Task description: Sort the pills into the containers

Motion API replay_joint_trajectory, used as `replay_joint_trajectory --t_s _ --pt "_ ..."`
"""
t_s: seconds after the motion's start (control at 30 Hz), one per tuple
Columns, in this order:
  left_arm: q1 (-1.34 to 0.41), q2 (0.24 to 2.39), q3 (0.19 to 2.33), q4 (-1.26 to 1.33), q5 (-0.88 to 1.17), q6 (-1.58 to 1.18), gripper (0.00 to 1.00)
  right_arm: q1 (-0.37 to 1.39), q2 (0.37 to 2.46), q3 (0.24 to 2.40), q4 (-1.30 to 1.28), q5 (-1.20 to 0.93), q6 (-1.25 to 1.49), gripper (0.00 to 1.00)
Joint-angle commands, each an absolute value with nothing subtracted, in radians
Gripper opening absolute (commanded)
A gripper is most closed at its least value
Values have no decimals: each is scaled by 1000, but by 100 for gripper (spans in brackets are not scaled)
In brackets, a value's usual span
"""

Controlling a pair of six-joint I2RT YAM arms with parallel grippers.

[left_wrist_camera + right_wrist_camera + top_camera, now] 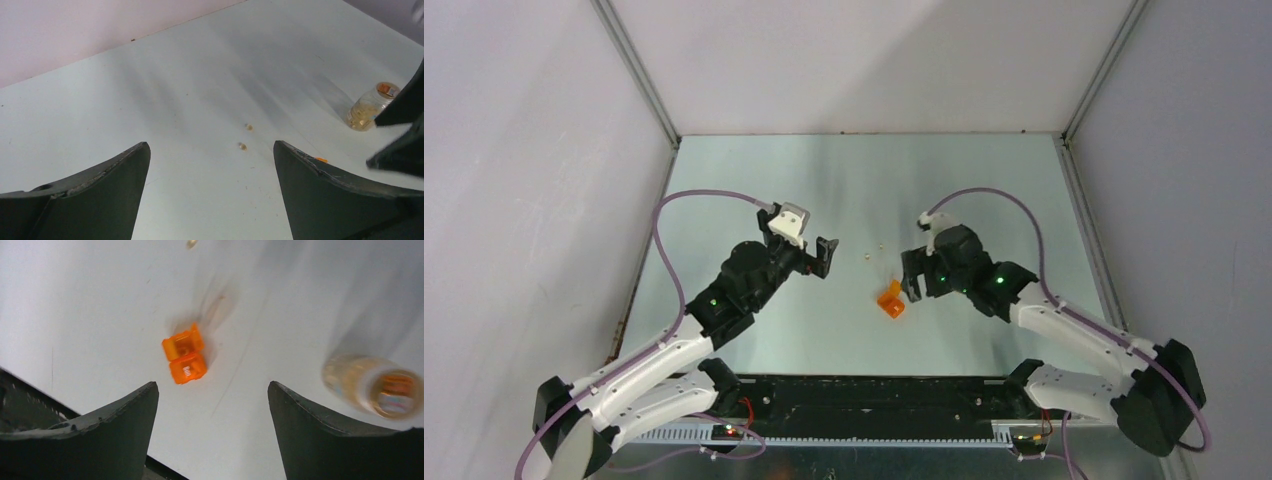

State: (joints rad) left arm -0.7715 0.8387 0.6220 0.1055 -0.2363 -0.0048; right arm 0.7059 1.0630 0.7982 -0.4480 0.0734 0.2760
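Two tiny whitish pills (867, 257) lie on the table between my grippers; they also show in the left wrist view (243, 146), just ahead of the fingers. The orange box (890, 300) lies open in two halves, clear in the right wrist view (184, 360). The pale tan vial (375, 385) stands upright to the right of my right gripper's fingers, blurred; it also shows in the left wrist view (371, 106). My left gripper (826, 256) (211, 145) is open and empty. My right gripper (911, 277) (212, 385) is open and empty, just above the box.
Grey walls with metal corner rails (639, 70) close in the table on three sides. The black base rail (874, 400) runs along the near edge. The right gripper's dark fingers (405, 130) show beside the vial in the left wrist view.
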Motion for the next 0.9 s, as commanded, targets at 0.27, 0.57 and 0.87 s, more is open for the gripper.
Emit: replay_joint_trajectory --t_s 0.27,0.57,0.87 --pt "-770 763 603 197 -312 -37 99 834 1265 694 -215 -41 189 78" --pt "-766 786 625 166 -320 -61 99 918 1403 657 -78 60 135 74" --pt "-758 792 656 108 -335 -64 99 971 1465 656 -39 199 156 70"
